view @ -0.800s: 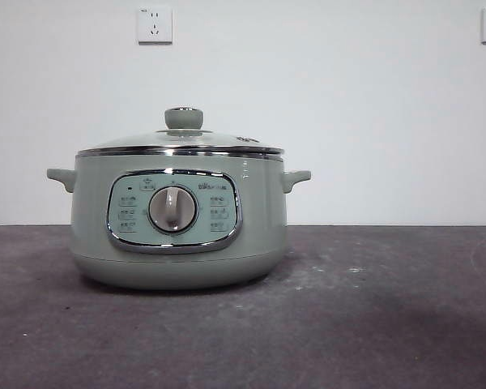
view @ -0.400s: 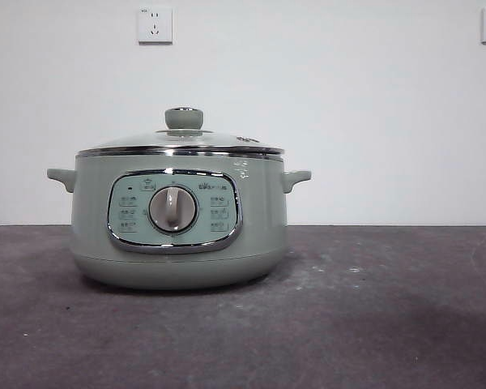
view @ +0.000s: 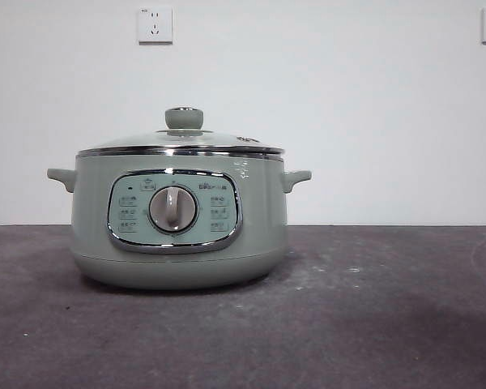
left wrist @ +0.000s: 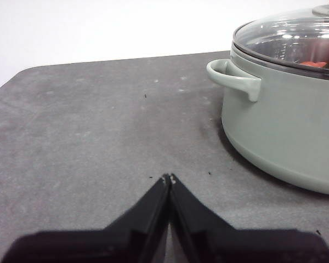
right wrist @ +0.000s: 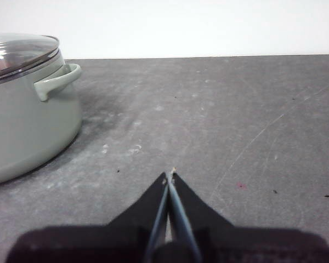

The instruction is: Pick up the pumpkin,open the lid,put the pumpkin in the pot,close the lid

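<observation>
The sage-green pot (view: 178, 219) stands on the dark table, left of centre in the front view, its silver dial facing the camera. The glass lid (view: 181, 144) rests shut on it, green knob on top. Through the glass, the orange-red pumpkin (left wrist: 317, 64) shows inside the pot (left wrist: 285, 120). My left gripper (left wrist: 169, 178) is shut with nothing in it, low over the table beside one side handle. On the other side of the pot (right wrist: 27, 120), my right gripper (right wrist: 170, 175) is also shut and holds nothing.
Two wall sockets (view: 155, 25) sit on the white wall behind. Grey scuffed table surface (view: 373, 308) stretches to the right of the pot. Neither arm shows in the front view.
</observation>
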